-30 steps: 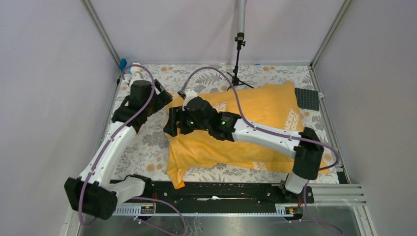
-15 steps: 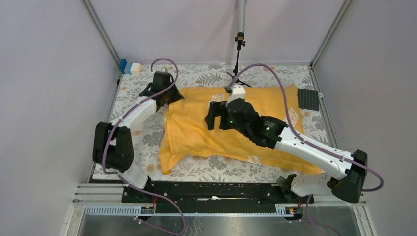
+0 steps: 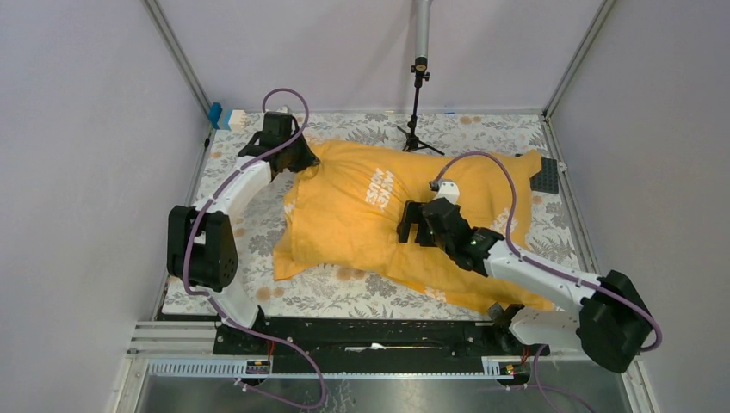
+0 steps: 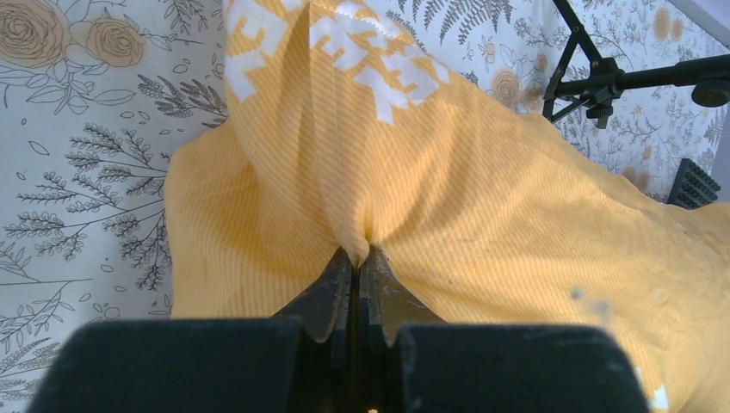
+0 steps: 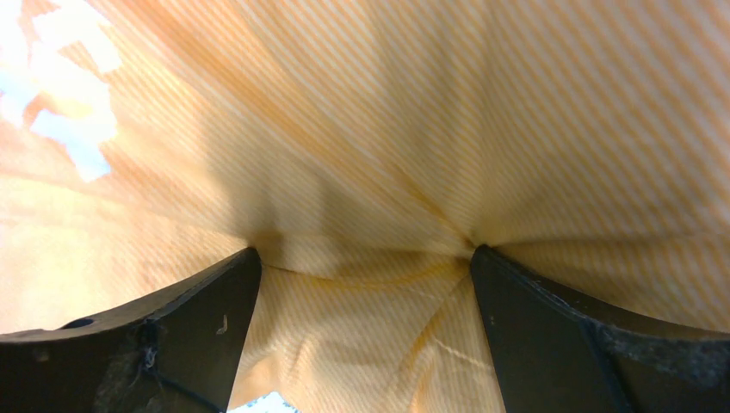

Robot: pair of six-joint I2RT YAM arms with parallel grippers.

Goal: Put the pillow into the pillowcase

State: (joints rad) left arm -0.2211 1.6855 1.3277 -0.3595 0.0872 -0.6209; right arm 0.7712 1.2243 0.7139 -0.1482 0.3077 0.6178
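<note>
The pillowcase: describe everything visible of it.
The pillowcase is orange-yellow cloth with fine stripes and white printed lettering, wrinkled and bulging as if filled; no pillow shows. It lies diagonally across the floral table cover, from far left to near right. The left gripper is shut on a pinched fold at its far-left corner. The right gripper, jaws open, presses against the cloth near its middle, where the fabric puckers between the fingers.

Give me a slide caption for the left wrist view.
Left end effector shut on a pinched fold of the orange pillowcase, floral tablecloth beneath.
</note>
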